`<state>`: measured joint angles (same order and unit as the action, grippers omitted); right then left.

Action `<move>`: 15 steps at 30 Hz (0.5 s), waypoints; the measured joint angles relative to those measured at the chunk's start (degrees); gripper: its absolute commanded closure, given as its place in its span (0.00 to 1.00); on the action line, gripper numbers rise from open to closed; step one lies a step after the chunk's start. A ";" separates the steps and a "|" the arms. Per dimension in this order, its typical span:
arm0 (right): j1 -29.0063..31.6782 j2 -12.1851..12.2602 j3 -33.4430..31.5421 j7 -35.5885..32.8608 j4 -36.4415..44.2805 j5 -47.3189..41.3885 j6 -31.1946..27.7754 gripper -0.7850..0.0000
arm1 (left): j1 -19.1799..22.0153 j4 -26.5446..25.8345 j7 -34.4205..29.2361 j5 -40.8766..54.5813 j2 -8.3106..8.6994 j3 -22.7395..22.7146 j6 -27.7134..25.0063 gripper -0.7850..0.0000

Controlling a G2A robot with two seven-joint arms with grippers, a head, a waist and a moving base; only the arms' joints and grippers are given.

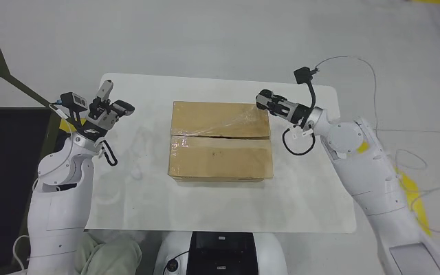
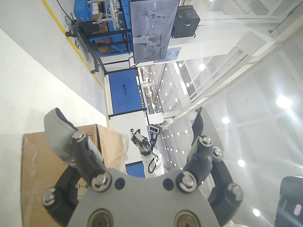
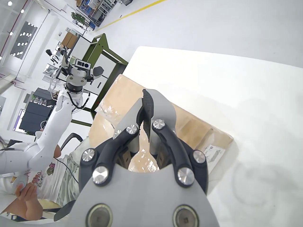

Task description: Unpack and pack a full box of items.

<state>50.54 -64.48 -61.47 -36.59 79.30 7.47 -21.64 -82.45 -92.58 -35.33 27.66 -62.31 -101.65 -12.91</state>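
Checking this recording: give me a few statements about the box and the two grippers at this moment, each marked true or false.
1. The cardboard box has its flaps closed. True.
2. The left gripper has its jaws shut. False: they stand wide open.
3. The right gripper has its jaws shut with nothing between them. True.
4. The left gripper grips the cardboard box. False: it is off to the box's side, apart from it.

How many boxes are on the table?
1. The cardboard box sits closed in the middle of the white table. Smaller boxes could be hidden inside it.
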 measured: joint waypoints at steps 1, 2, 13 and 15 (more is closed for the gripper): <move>0.00 0.00 0.00 0.00 0.00 0.00 0.00 1.00 | 0.00 0.00 0.00 0.00 0.00 0.00 0.00 0.00; 0.00 0.00 0.00 0.00 0.00 0.00 0.00 1.00 | 0.00 0.00 0.00 0.00 0.00 0.00 0.00 0.00; -3.47 -0.74 2.11 -0.14 -1.54 3.19 -0.71 1.00 | 0.00 0.00 0.00 0.00 0.00 0.00 0.00 0.00; -5.91 -1.35 3.85 -0.47 -3.80 4.23 -1.68 1.00 | 0.00 0.00 0.00 0.00 0.00 0.00 0.00 0.00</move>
<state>44.63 -65.83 -57.63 -37.06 75.50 11.70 -23.32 -82.45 -92.58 -35.33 27.66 -62.31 -101.65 -12.91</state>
